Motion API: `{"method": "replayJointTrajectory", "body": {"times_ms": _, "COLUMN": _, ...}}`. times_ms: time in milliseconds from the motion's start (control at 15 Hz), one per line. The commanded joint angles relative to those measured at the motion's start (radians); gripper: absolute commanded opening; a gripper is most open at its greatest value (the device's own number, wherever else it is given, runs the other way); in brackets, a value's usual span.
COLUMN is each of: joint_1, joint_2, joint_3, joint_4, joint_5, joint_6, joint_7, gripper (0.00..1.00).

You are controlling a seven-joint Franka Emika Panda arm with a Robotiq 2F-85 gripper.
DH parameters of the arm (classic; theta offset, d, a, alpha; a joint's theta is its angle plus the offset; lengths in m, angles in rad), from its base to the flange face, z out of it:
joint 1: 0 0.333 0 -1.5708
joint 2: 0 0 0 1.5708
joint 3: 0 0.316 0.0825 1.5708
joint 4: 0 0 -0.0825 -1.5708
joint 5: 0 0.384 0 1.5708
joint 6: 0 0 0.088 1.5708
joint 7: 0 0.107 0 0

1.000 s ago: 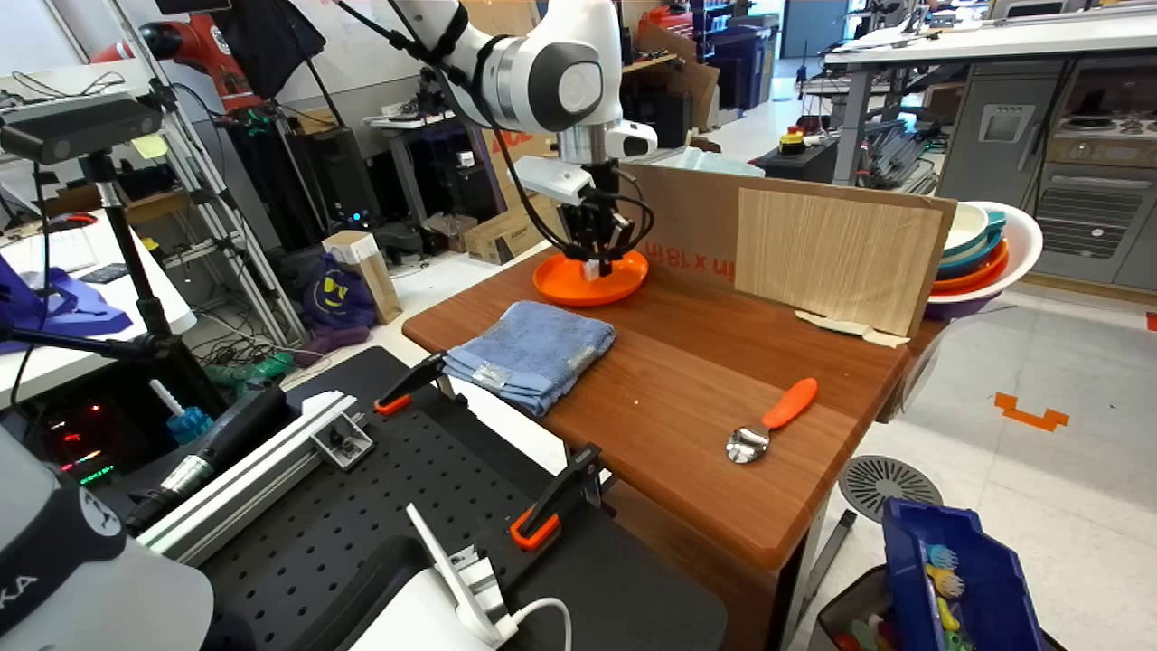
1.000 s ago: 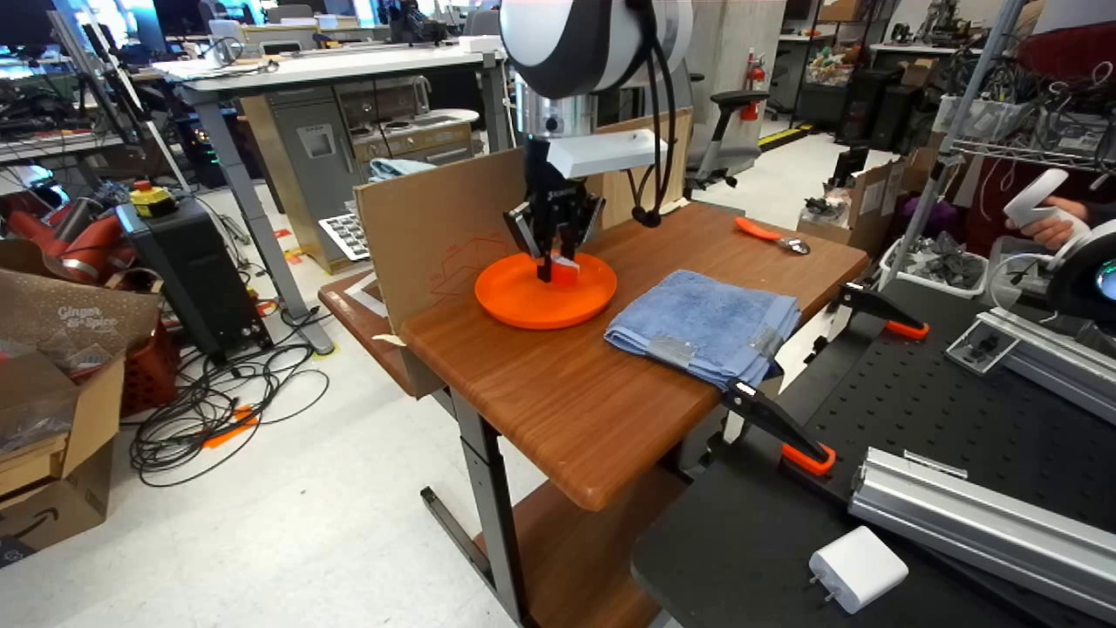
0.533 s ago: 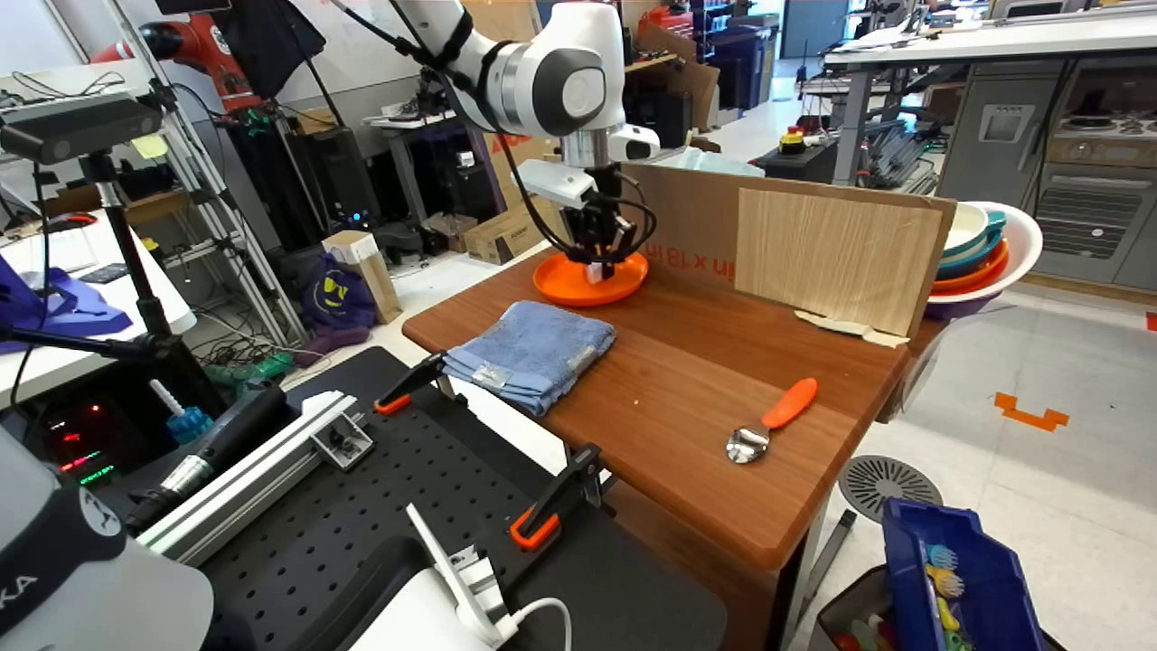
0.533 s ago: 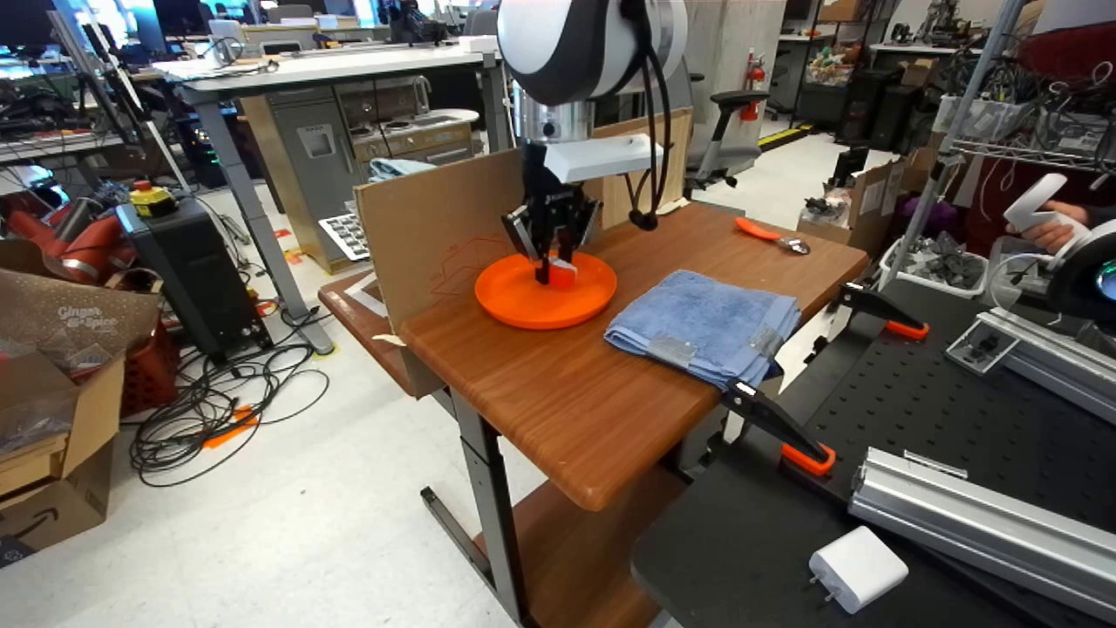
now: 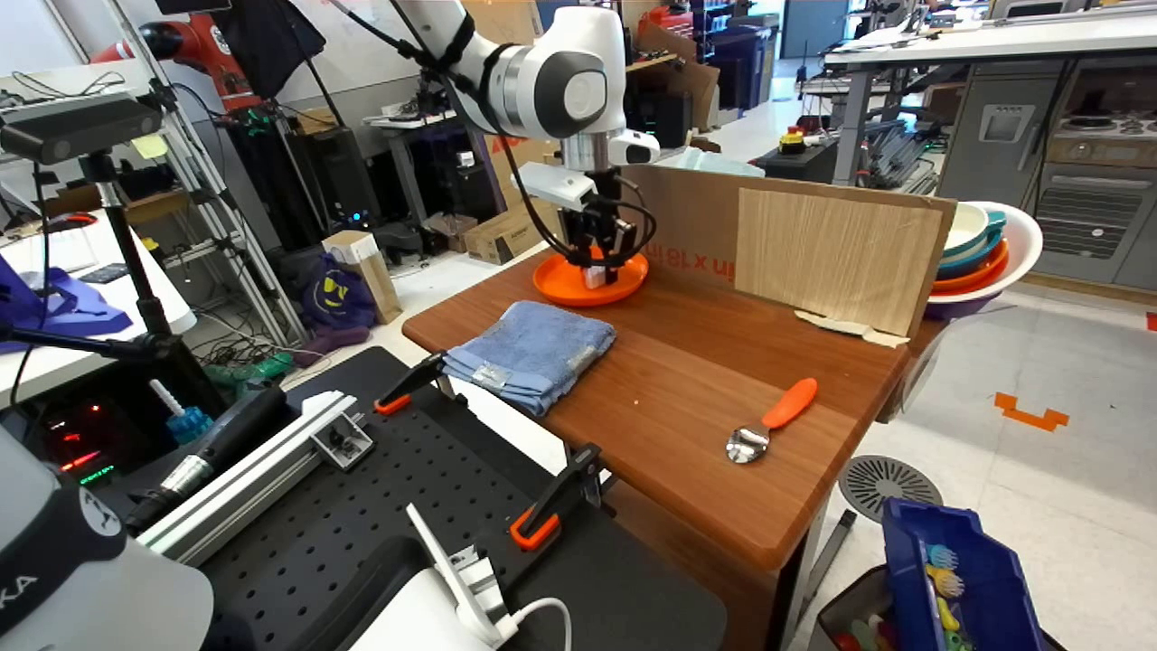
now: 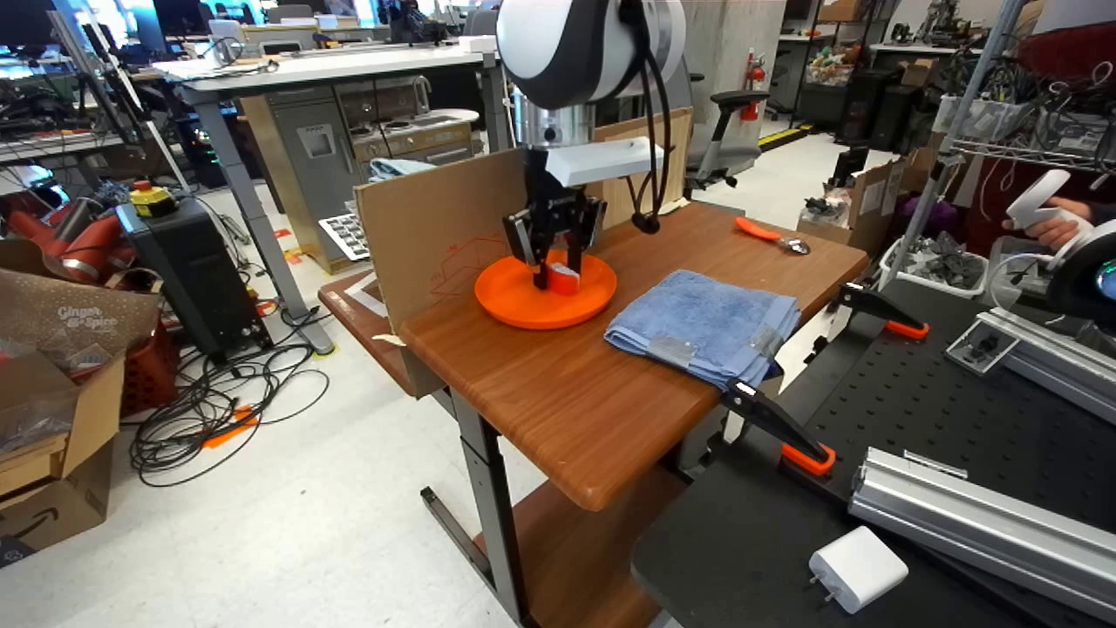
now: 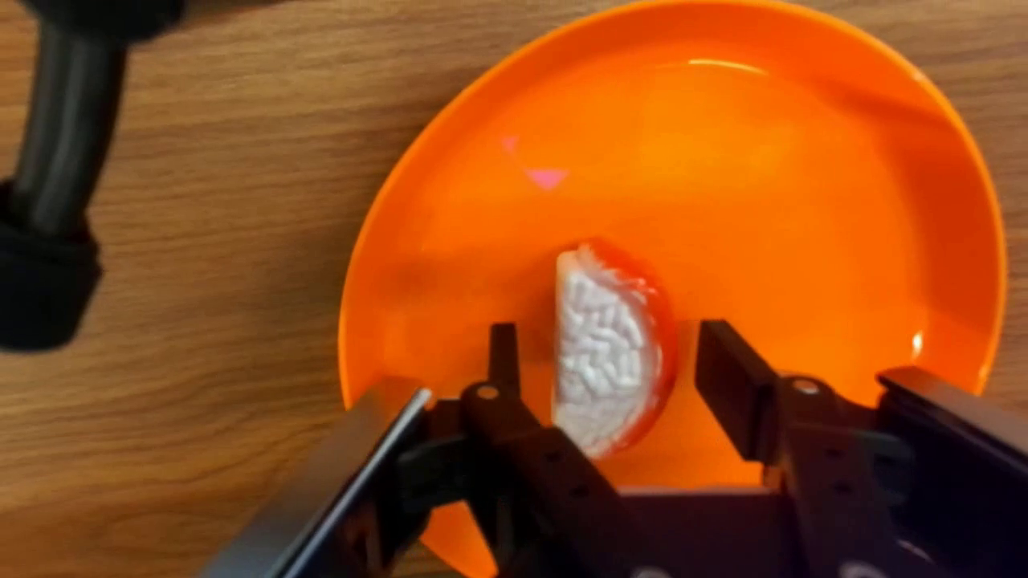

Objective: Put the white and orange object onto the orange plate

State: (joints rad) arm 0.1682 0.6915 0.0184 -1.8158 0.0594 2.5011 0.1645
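The white and orange object (image 7: 602, 353) is a half-round piece with a white textured face and an orange-red curved rim. It rests on the orange plate (image 7: 771, 209), and it also shows in both exterior views (image 5: 594, 277) (image 6: 563, 280). The plate lies on the table in both exterior views (image 5: 562, 289) (image 6: 514, 303). My gripper (image 7: 609, 345) is open, with one finger on each side of the object and a visible gap at each side. In the exterior views the gripper (image 5: 600, 271) (image 6: 559, 269) is low over the plate and partly hides the object.
A folded blue cloth (image 5: 533, 353) lies beside the plate. A spoon with an orange handle (image 5: 788, 403) lies farther along the table (image 5: 678, 434). A cardboard barrier (image 6: 445, 235) stands along the table edge behind the plate. Stacked bowls (image 5: 981, 258) stand beyond the barrier.
The gripper's fingers have spread apart and let go of the white and orange object, which sits slightly lower on the plate. The arm has barely shifted.
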Motion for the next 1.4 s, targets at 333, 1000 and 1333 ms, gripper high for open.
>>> {"method": "replayJointTrajectory", "body": {"times_ms": 333, "joint_1": 0.01, "joint_2": 0.004, "joint_3": -0.007, "joint_4": 0.026, "joint_5": -0.027, "joint_6": -0.044, "joint_7": 0.022, "gripper": 1.0}}
{"method": "replayJointTrajectory", "body": {"times_ms": 1000, "joint_1": -0.004, "joint_2": -0.123, "joint_3": 0.044, "joint_4": -0.065, "joint_5": 0.003, "joint_6": -0.012, "joint_7": -0.011, "gripper": 1.0}}
{"method": "replayJointTrajectory", "body": {"times_ms": 1333, "joint_1": 0.001, "joint_2": -0.082, "joint_3": 0.038, "joint_4": -0.025, "joint_5": -0.003, "joint_6": -0.012, "joint_7": 0.003, "gripper": 1.0}}
